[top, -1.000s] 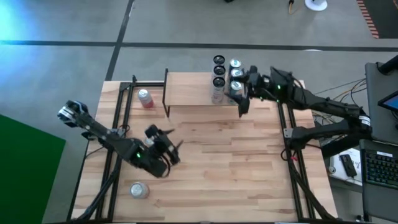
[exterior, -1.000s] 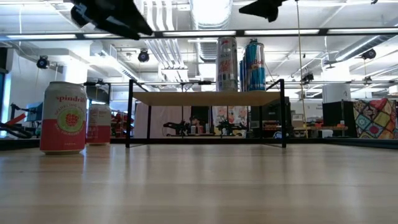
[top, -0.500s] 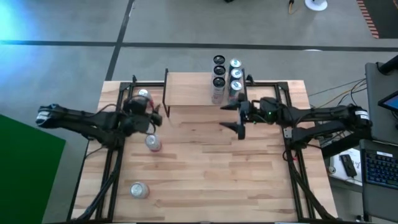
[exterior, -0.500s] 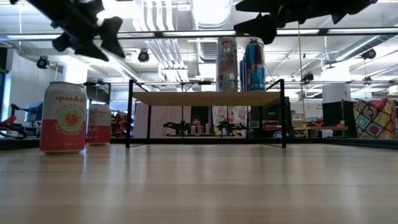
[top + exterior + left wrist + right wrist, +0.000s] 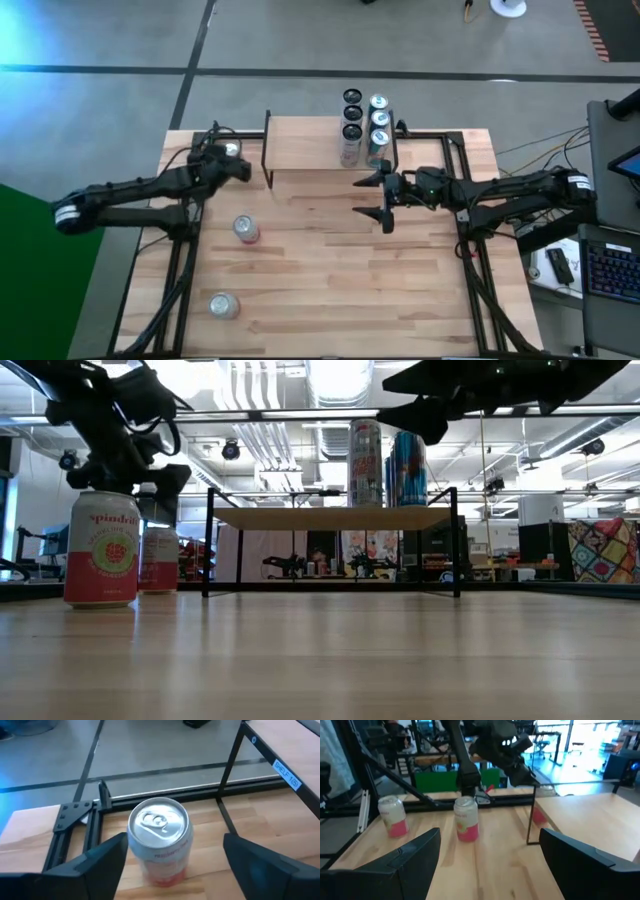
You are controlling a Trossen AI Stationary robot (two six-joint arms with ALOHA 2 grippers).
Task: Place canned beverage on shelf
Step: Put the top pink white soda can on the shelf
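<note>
can (image 5: 159, 840) stands upright between open left end effector (image 5: 172, 862) fingers, untouched.

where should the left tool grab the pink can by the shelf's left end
Take the pink can by its round side wall, about mid-height, coming down from above. It stands upright, apart from the shelf, and the open left tool already has a finger on either side.

6 cans (image 5: 362, 122) on shelf's (image 5: 305, 145) right end.
</note>
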